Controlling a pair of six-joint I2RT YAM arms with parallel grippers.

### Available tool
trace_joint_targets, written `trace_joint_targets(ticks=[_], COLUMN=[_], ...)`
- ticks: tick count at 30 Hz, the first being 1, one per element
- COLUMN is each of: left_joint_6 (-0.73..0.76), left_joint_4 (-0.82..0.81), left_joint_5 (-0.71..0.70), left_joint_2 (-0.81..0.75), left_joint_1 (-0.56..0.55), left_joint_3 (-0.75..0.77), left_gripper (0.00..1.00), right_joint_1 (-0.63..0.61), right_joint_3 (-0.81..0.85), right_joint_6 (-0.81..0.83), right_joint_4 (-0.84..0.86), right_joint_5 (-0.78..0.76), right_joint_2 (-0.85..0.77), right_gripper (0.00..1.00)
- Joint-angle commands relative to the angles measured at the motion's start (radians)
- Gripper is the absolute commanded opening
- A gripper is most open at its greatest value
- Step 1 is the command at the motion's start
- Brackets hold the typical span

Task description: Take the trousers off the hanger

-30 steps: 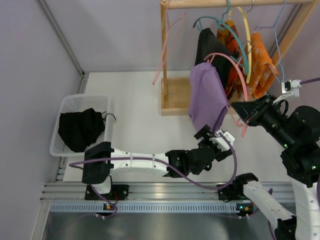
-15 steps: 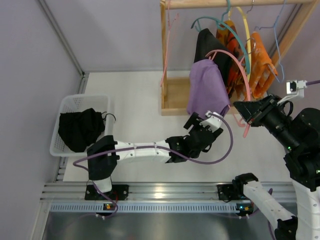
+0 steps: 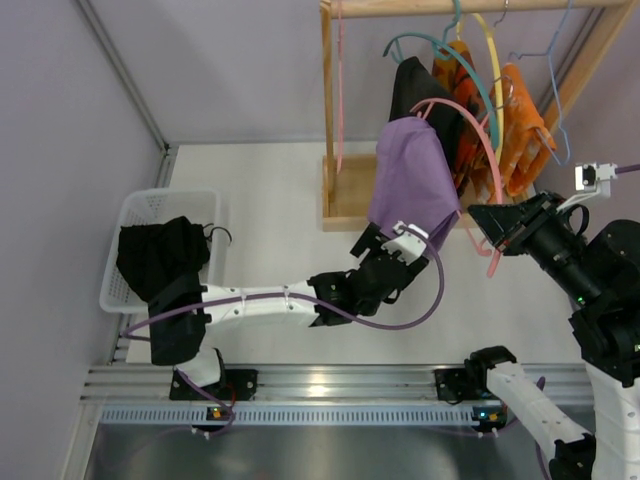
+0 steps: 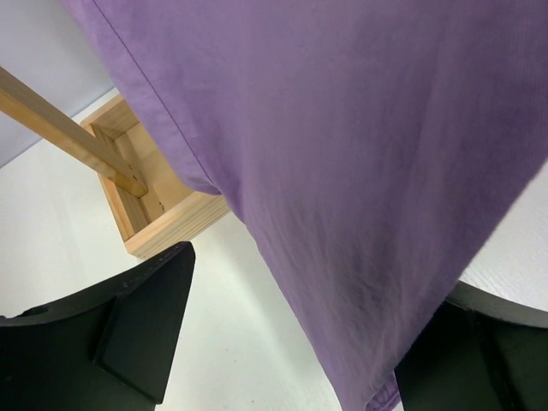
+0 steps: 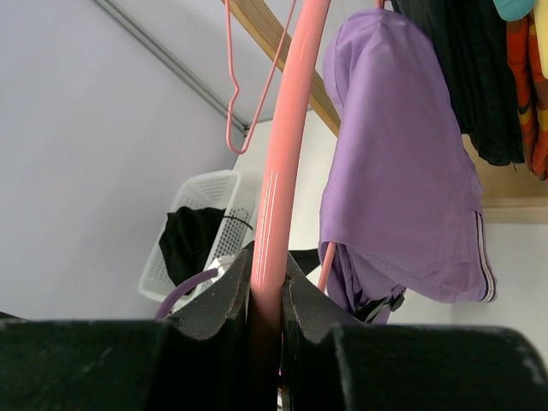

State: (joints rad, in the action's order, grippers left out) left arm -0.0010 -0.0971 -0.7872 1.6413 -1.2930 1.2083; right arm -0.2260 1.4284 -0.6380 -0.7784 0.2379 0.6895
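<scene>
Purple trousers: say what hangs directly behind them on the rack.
A black garment hangs behind the purple trousers, orange garments beyond it. The trousers cover the black garment's lower part, so what kind of clothing it is cannot be told.

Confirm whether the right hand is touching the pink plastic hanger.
Touching. The right wrist view shows the right hand shut on the pink plastic hanger with no gap.

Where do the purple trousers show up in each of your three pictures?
Top external: trousers hang centre right, below the rail.
Left wrist: trousers fill the upper right.
Right wrist: trousers hang right of centre, beside the pink hanger.
Shared landmark: the wooden rack.
</scene>
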Motion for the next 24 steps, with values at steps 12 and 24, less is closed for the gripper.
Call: trace_joint_targets(ticks=[12, 24], left_joint_6=[0.045, 0.075], left_joint_4=[-0.024, -0.024], left_joint_5=[0.039, 0.048], left_joint_2=[-0.109, -0.135], left_joint_1=[0.006, 0.006], left_joint_3=[-0.075, -0.116], left_gripper=[0.93, 0.98], right_joint_1=[0.014, 0.014], right_joint_3=[0.033, 0.026], right_joint_6=[0.029, 0.027], right_joint_4=[0.238, 0.248], right_joint_5=[0.017, 0.031], right_joint_2=[-0.024, -0.022], right_gripper=[0.0, 0.0])
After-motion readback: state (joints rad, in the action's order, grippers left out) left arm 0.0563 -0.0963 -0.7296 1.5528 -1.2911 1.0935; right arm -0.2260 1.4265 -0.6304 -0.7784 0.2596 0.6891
